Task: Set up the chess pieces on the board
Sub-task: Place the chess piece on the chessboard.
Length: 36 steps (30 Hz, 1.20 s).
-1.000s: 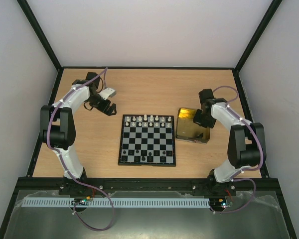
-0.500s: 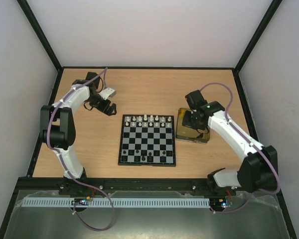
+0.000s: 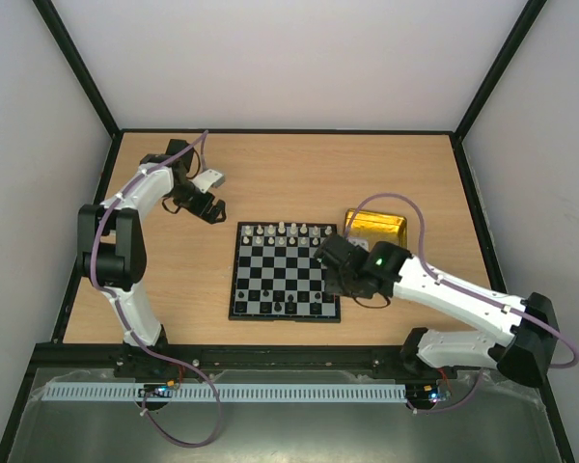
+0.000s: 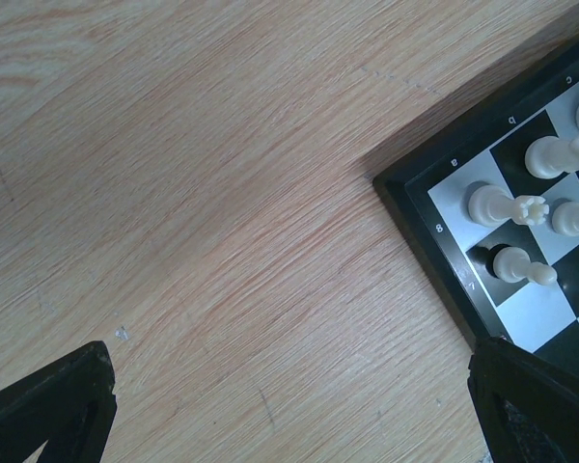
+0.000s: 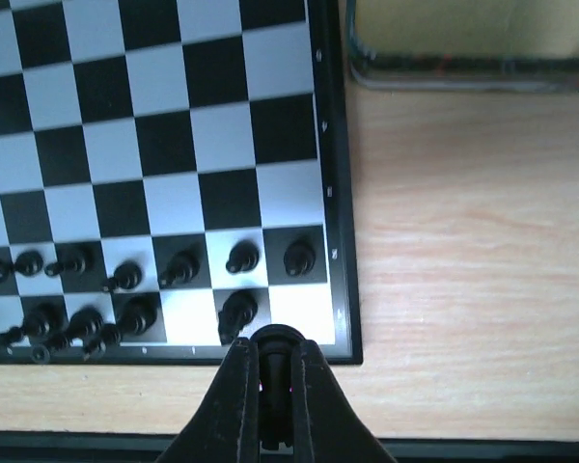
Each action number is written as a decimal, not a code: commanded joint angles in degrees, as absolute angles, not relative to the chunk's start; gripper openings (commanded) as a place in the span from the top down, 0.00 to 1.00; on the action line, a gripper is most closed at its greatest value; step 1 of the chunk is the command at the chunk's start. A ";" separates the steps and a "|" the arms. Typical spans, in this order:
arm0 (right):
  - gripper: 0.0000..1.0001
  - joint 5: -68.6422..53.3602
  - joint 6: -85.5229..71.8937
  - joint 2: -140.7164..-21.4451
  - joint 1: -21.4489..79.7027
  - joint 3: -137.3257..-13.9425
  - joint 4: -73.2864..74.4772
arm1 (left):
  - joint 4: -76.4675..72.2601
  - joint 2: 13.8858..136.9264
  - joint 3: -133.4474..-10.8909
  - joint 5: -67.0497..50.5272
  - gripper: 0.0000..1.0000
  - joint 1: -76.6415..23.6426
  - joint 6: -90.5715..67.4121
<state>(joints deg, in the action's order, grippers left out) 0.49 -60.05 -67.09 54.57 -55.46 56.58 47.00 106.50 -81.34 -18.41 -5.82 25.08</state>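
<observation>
Right fingers [image 5: 246, 391] clenched on a black piece [image 5: 273, 347] at the board [image 5: 330, 193]'s near-right corner; sloppy drop could topple neighbours [image 5: 236, 311]. Left fingers [image 4: 58, 405] released.

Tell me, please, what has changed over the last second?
The right gripper swung from over the gold tray to the near right corner of the board, shut on what looks like a black piece. The left gripper, open beside the far left corner, and the white pieces stayed put.
</observation>
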 commanded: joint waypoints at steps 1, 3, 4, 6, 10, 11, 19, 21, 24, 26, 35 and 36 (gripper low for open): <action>0.97 5.51 -71.80 -65.83 61.22 -52.85 58.84 | 46.87 104.15 -80.29 -18.77 0.01 -6.11 25.49; 0.97 5.72 -74.39 -65.70 64.42 -51.53 57.97 | 46.85 104.17 -80.24 -18.64 0.01 -6.15 25.57; 0.97 5.94 -75.67 -65.49 65.63 -50.52 57.40 | 46.85 104.15 -80.16 -18.59 0.01 -6.15 25.58; 0.97 5.82 -77.52 -64.97 67.02 -48.37 55.74 | 46.69 104.06 -80.15 -18.42 0.01 -6.15 25.57; 0.97 5.76 -80.29 -61.59 67.32 -43.05 50.96 | 46.67 104.22 -80.16 -18.61 0.01 -6.21 25.34; 0.97 5.85 -81.07 -60.71 67.32 -41.72 49.66 | 46.67 104.16 -80.18 -18.63 0.01 -6.24 25.32; 0.97 4.61 -79.86 -63.52 67.24 -38.17 43.76 | 46.20 104.28 -79.56 -18.09 0.01 -6.24 25.07; 0.97 4.11 -79.19 -65.38 67.15 -37.88 42.45 | 46.08 104.33 -79.33 -18.09 0.01 -6.24 24.89; 0.97 3.50 -77.85 -67.82 66.99 -37.88 41.01 | 45.88 104.43 -79.19 -18.00 0.01 -6.24 24.79; 0.97 3.12 -77.49 -68.64 66.85 -37.78 40.32 | 45.88 104.42 -79.19 -17.93 0.01 -6.24 24.79; 0.96 2.51 -76.42 -68.59 65.23 -36.69 39.85 | 45.99 104.72 -79.35 -17.88 0.01 -6.24 24.99; 0.96 2.43 -76.18 -68.69 65.12 -36.71 39.88 | 45.97 104.76 -79.44 -17.98 0.01 -6.20 25.03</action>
<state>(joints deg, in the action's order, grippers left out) 1.56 -77.03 -68.64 65.71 -37.50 40.18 45.65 105.82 -79.61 -17.91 -6.11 25.04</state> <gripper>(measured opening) 0.041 0.992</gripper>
